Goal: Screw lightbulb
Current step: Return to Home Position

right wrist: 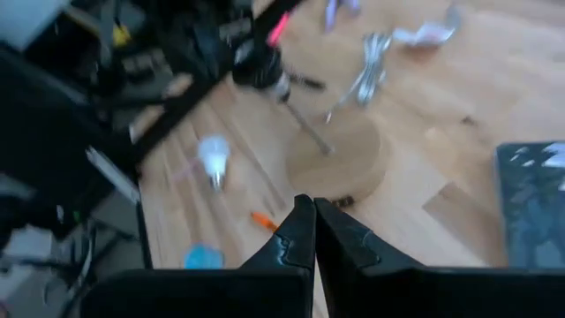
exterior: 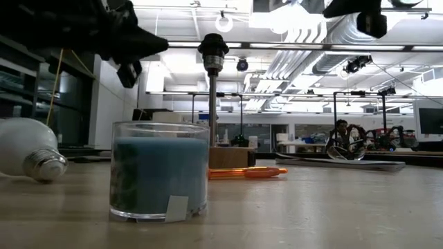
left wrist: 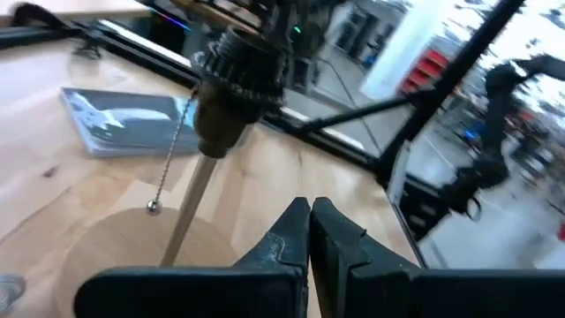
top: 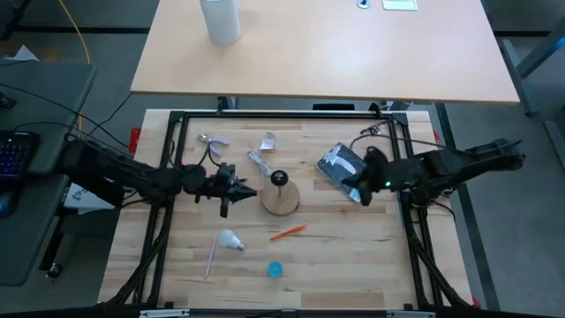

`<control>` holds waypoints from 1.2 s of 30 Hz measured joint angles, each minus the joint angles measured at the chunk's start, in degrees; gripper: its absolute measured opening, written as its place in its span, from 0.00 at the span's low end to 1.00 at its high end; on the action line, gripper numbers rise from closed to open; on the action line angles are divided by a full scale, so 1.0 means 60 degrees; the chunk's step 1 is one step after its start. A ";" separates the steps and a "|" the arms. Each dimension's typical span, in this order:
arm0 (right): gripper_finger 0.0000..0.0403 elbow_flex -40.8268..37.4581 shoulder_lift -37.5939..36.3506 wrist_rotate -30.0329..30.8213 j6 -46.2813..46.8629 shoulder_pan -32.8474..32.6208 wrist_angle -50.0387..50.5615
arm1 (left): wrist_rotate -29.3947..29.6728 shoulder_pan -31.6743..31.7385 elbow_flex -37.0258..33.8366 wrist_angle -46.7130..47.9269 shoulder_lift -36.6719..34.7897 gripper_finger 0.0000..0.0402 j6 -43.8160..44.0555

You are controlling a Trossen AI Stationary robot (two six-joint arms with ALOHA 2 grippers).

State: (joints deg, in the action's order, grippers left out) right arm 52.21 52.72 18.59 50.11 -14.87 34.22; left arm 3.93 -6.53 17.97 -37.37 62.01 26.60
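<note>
Lightbulb (top: pixel 231 239) off edges; L hand (top: pixel 252 193) closed nr lamp (top: pixel 281 201); R hand (top: pixel 357 194) apart.

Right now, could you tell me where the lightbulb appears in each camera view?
High view: the lightbulb lies below-left of the lamp.
Low view: it lies at the left edge, on its side.
Left wrist view: not in it.
Right wrist view: it lies apart from the lamp's base.
Shared landmark: the lamp.

Looking down on your wooden table (top: pixel 362 256), a blue candle jar (top: pixel 275 269) sits at 6 o'clock. An orange pen (top: pixel 288 232) lies between it and the centre. A silver pouch (top: pixel 340 166) lies at 2 o'clock and a pink stick (top: pixel 211 256) at 8 o'clock. A white cylinder (top: pixel 220 19) stands beyond the table at 11 o'clock.
</note>
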 joint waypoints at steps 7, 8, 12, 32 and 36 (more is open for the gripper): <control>0.00 0.0004 -0.1312 0.1391 0.0429 0.0000 0.0608 | -0.1142 0.0718 -0.1248 0.1143 -0.1320 0.00 0.0525; 0.00 0.0004 -0.1428 0.1501 0.0426 0.0000 0.0665 | -0.1137 0.0717 -0.1515 0.0972 -0.1618 0.00 0.0693; 0.00 0.0004 -0.1672 0.2053 0.0400 0.0000 0.0784 | -0.0699 0.0711 -0.2288 0.0680 -0.2669 0.00 0.0844; 0.00 -0.2982 -0.3271 0.0587 0.0654 -0.0340 -0.1182 | 0.0265 0.0711 -0.2896 0.1776 -0.3463 0.00 -0.0206; 0.00 -0.6132 -0.3816 -0.0077 -0.1450 0.0503 -0.8230 | 0.0265 0.0711 -0.2896 0.1767 -0.3463 0.00 -0.0212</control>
State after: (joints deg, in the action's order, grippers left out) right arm 15.41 29.83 18.13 41.41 -11.86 -15.16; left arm 5.52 -2.26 0.60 -26.77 41.23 25.33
